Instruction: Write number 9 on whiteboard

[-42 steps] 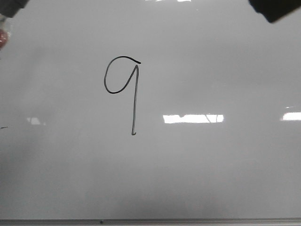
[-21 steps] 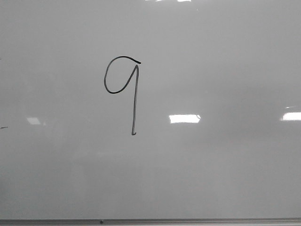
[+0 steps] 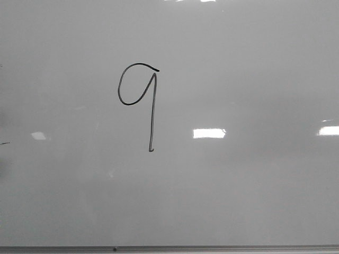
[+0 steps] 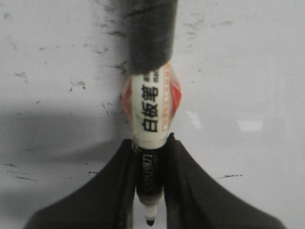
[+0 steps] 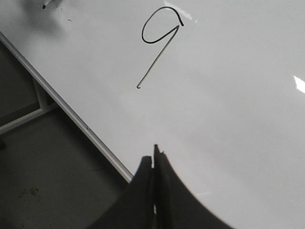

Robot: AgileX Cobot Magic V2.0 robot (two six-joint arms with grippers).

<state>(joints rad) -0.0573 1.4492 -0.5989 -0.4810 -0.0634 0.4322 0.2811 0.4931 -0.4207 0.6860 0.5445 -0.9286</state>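
My whiteboard (image 3: 238, 69) is pale grey-white and glossy, with bright white rectangular glints and a thin grey metal edge strip (image 3: 212, 248). The number 9 (image 3: 139, 100) on it is a thin black line. In my left wrist view the board is speckled with small dark smudges. The marker (image 4: 151, 114) in my left gripper (image 4: 150, 191) has a white label with black characters, orange-red patches on either side, a black barrel and a black tip. My fingers (image 5: 157, 191) are matte black. The floor (image 5: 43, 176) past the board edge is dark grey.
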